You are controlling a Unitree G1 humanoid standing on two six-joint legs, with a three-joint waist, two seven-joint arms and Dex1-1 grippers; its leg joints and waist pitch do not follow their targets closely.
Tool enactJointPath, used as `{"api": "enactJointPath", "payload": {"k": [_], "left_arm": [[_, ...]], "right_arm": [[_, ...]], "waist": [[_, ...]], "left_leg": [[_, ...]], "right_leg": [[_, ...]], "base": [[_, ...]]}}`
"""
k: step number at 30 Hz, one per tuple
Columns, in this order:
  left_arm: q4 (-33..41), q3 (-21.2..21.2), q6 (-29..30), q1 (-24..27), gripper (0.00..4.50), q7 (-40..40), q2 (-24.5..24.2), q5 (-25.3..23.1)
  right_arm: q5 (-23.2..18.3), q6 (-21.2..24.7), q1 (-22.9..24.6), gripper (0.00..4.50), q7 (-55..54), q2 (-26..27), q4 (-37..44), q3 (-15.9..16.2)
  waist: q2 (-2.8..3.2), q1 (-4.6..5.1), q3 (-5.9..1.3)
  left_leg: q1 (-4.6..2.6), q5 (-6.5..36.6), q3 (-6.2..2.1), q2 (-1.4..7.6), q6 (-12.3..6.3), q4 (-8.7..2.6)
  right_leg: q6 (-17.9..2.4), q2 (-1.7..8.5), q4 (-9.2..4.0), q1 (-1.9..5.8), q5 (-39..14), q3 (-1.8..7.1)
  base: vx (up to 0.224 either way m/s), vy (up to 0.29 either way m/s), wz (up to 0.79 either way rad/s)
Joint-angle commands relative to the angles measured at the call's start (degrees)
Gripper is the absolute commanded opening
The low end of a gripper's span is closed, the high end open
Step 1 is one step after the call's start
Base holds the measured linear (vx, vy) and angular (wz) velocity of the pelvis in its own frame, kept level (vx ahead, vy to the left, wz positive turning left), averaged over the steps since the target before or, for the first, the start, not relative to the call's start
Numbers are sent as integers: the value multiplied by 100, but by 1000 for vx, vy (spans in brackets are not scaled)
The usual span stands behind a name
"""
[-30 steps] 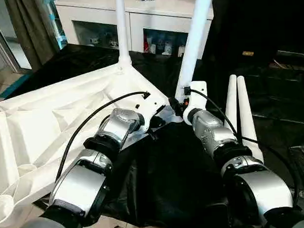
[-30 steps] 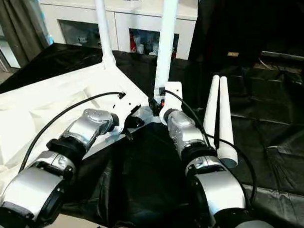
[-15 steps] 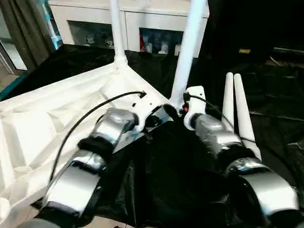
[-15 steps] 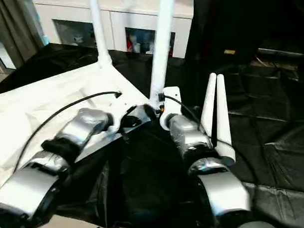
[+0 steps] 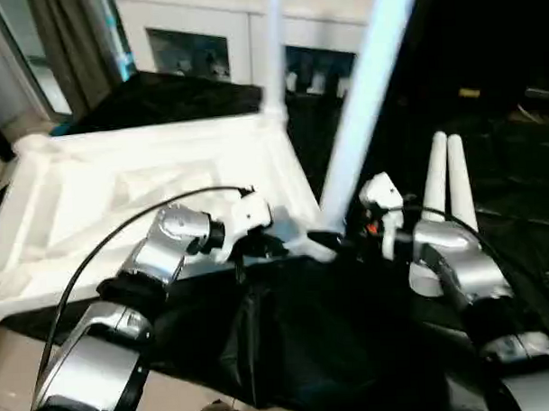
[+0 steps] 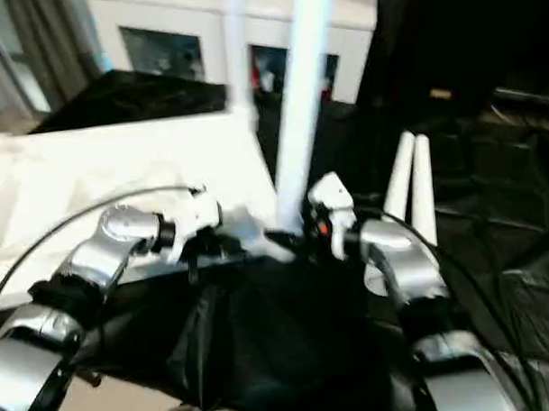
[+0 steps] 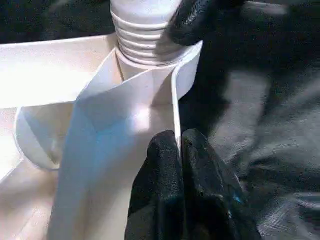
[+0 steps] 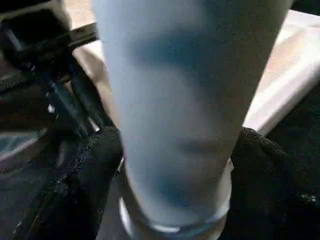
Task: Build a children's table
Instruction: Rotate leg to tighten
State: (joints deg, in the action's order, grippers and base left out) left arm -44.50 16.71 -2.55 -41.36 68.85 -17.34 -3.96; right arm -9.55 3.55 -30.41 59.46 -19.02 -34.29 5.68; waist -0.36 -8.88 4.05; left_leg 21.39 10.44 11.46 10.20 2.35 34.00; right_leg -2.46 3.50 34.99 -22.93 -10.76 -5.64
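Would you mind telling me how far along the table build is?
Done: far leg stands in the upturned top. In hand: near leg between the right gripper's fingers at its socket, left gripper pinching the rim. Left: two legs lie on the black cloth.

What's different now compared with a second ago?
The tabletop seems to have swung round: its far leg now stands closer to the near leg, though the camera shifted too. Unchanged: the left gripper pinches the tabletop's rim, the right gripper clasps the near leg's base, and two loose legs lie on the black cloth.
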Motion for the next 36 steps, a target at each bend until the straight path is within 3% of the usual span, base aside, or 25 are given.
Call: {"api": "enactJointPath", "payload": {"k": [1,4,5,7,8,12,21,24,27,28,30,31,32,34,36], "left_arm": [[266,24,-125,10,0,171,27,242],[350,4,-96,81,0,273,-10,307],[375,-6,-80,96,0,294,-27,313],[414,-28,-62,117,0,314,-34,296],[440,-42,-46,130,0,326,-37,288],[496,-64,9,157,0,341,-46,290],[380,-149,126,133,0,80,-3,273],[-183,-278,300,-145,0,-895,229,42],[-467,-407,383,-300,0,-1381,416,52],[-635,-478,479,-406,0,-1678,551,65],[-972,-567,611,-637,0,-2397,846,16],[-1019,-575,627,-670,0,-2505,890,3],[-1162,-588,661,-774,0,-2847,1031,-51],[-1268,-560,663,-855,0,-3086,1176,-113],[-1338,-546,622,-900,0,-3173,1260,-140]], "right_arm": [[16,-21,87,366,135,-95,165,93],[30,61,168,366,172,-129,320,164],[103,21,181,332,217,-140,317,229],[127,23,190,332,230,-138,323,249],[133,30,184,313,223,-127,311,251],[106,49,156,284,195,-85,274,249],[51,154,269,277,47,49,253,200],[309,33,173,277,-1302,459,-440,-52],[340,43,66,277,-2019,714,-802,-217],[343,42,-3,276,-2435,880,-1005,-309],[304,87,-164,276,-3327,1258,-1393,-520],[300,98,-192,276,-3448,1312,-1444,-546],[293,114,-289,276,-3831,1489,-1626,-617],[300,50,-389,276,-4045,1679,-1787,-619],[314,-45,-433,276,-4015,1788,-1850,-592]], "waist": [[56,18,-438],[42,27,-454],[26,28,-461],[34,26,-465],[12,27,-464],[33,27,-463],[36,36,-474],[20,88,-448],[21,108,-420],[27,133,-414],[41,163,-419],[35,153,-427],[74,147,-418],[48,166,-397],[49,147,-403]], "left_leg": [[-123,1120,-210,455,-222,-393],[-109,1017,-208,436,-233,-383],[-100,946,-206,429,-264,-372],[-99,889,-203,427,-289,-363],[-95,852,-196,427,-324,-358],[-94,831,-203,431,-338,-359],[-93,785,-203,424,-346,-350],[-106,922,-211,393,-224,-367],[-134,1095,-211,388,-148,-386],[-170,1243,-222,389,-55,-396],[-177,1308,-242,402,36,-418],[-185,1293,-245,405,44,-419],[-212,1340,-228,396,20,-406],[-186,1415,-229,373,-14,-420],[-206,1441,-232,376,-53,-419]], "right_leg": [[-1111,676,-456,311,-1217,402],[-1113,660,-432,319,-1043,400],[-1121,666,-414,324,-966,399],[-1124,664,-414,321,-928,397],[-1128,660,-412,322,-900,397],[-1127,660,-409,316,-916,392],[-1123,649,-400,320,-854,387],[-1060,671,-459,306,-1281,384],[-951,674,-525,296,-1738,390],[-899,678,-557,278,-2008,389],[-907,681,-549,275,-1971,398],[-903,686,-549,285,-1912,396],[-939,687,-560,257,-1846,416],[-924,686,-581,286,-1975,408],[-836,704,-608,293,-2122,416]], "base": [[0,0,0],[0,0,0],[0,0,0],[0,0,0],[0,0,0],[0,0,0],[0,0,0],[0,0,0],[0,0,0],[0,0,0],[0,0,0],[0,0,0],[0,0,0],[0,0,0],[0,0,0]]}}
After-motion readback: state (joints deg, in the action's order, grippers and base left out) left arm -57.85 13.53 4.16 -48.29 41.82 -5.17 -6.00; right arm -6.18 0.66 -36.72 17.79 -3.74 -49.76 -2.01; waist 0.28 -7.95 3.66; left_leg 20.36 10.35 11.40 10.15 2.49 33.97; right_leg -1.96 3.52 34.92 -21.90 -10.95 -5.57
